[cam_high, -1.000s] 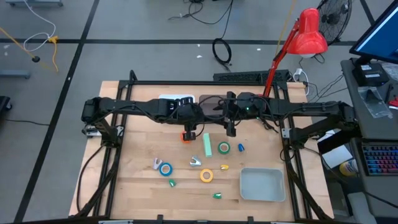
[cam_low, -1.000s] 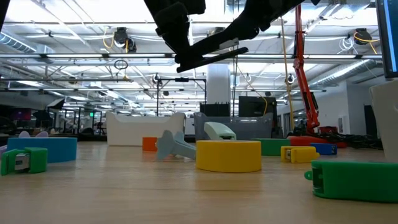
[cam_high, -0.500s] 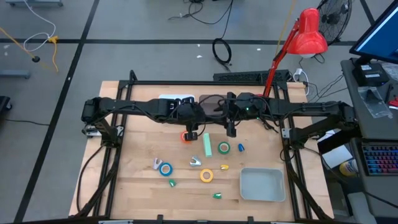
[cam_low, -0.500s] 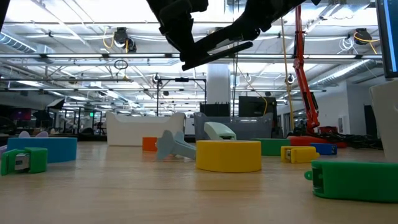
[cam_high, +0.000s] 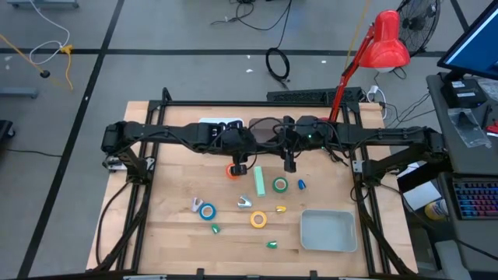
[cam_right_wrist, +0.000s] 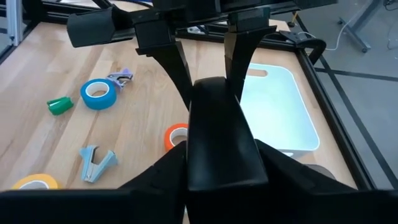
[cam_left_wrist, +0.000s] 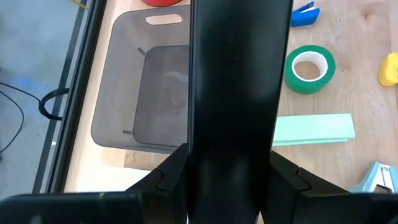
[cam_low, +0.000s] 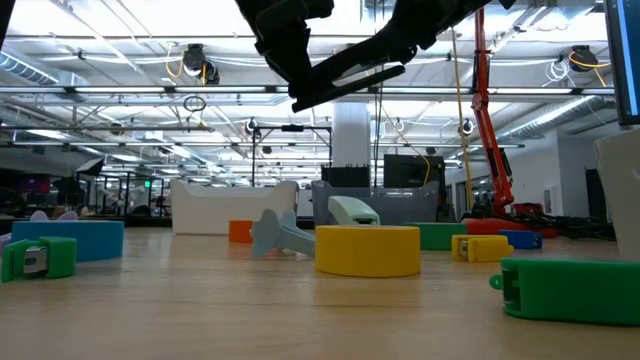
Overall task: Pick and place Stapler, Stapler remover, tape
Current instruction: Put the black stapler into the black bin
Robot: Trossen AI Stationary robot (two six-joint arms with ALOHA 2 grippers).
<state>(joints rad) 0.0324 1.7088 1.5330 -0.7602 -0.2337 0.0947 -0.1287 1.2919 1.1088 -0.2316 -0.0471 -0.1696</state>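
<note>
I had both arms stretched across the far half of the table (cam_high: 167,225), meeting near its middle. The left gripper (cam_high: 240,169) hung over the orange tape (cam_high: 233,172), which lay mostly hidden beneath it. The right gripper (cam_high: 289,163) hung high over the table, behind the green tape (cam_high: 280,185). Each gripper's fingers stood about a third open, most likely stopped by something between them; each wrist camera was filled by its own dark finger.

The pale green stapler (cam_high: 258,180) lay flat between the orange and green tape, and my left wrist camera showed it just beside the green tape (cam_left_wrist: 310,68). The blue tape (cam_high: 206,211) sat toward the left front, touching a pale remover (cam_high: 196,204). Another remover (cam_high: 244,203) lay near the middle, with the yellow tape (cam_high: 257,220) just in front of it. The grey-white tray (cam_high: 327,231) sat at the right front, well apart from both grippers. A dark bin (cam_left_wrist: 155,93) stood at the far edge.
</note>
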